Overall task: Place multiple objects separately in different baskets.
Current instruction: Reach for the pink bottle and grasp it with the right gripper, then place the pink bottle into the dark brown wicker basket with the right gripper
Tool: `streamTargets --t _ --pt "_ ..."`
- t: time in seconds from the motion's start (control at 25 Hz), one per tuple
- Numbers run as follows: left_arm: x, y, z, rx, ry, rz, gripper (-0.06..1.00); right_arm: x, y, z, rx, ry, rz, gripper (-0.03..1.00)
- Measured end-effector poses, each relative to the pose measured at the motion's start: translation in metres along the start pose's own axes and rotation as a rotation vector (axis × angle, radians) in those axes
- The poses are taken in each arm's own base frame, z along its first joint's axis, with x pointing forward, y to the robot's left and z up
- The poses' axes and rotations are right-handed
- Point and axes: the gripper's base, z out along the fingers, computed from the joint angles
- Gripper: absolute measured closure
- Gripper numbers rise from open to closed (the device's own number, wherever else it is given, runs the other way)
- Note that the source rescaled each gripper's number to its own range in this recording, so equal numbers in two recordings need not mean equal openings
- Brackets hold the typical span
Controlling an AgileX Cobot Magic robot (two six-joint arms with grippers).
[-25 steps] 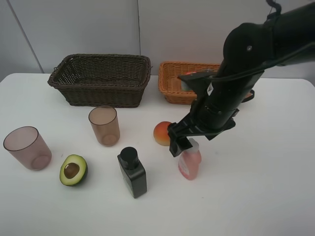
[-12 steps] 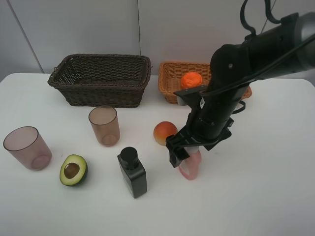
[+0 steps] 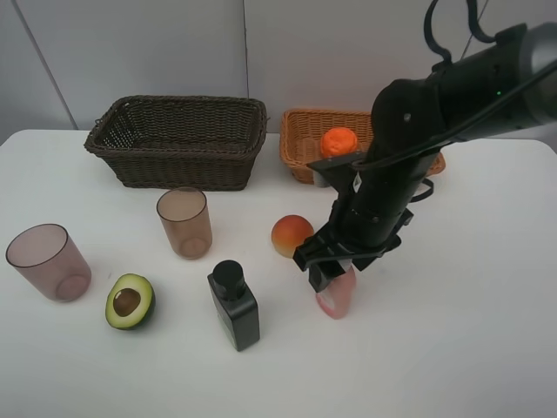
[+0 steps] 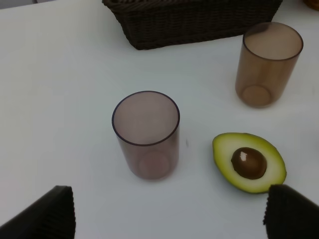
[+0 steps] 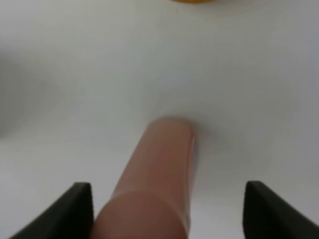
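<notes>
Brought the right gripper lower than a second ago. Straddles standing pink bottle at six o'clock, jaws apart, nothing clamped.

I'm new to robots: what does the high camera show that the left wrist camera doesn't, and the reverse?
Only the high view: the right gripper around a pink bottle, a black square bottle, an orange-yellow peach, and an orange tangerine in the light orange-tan wicker basket. Only the left wrist view: the left gripper, open. Both: two translucent brownish-pink cups, a halved green avocado, the dark brown wicker basket, the white table.
</notes>
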Motion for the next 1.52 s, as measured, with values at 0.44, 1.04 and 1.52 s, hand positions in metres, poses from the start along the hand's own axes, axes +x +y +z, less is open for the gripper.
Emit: streamTargets --t 0.44,1.04,1.52 --pt "0.000 0.000 0.000 0.000 0.000 0.000 -0.06 0.002 0.000 0.000 -0.001 0.027 0.000 0.96" --pt "0.000 0.000 0.000 0.000 0.000 0.000 -0.06 0.004 0.000 -0.003 -0.002 0.037 -0.001 0.96" --pt "0.000 0.000 0.000 0.000 0.000 0.000 -0.06 -0.018 0.006 -0.052 -0.012 0.058 -0.076 0.96"
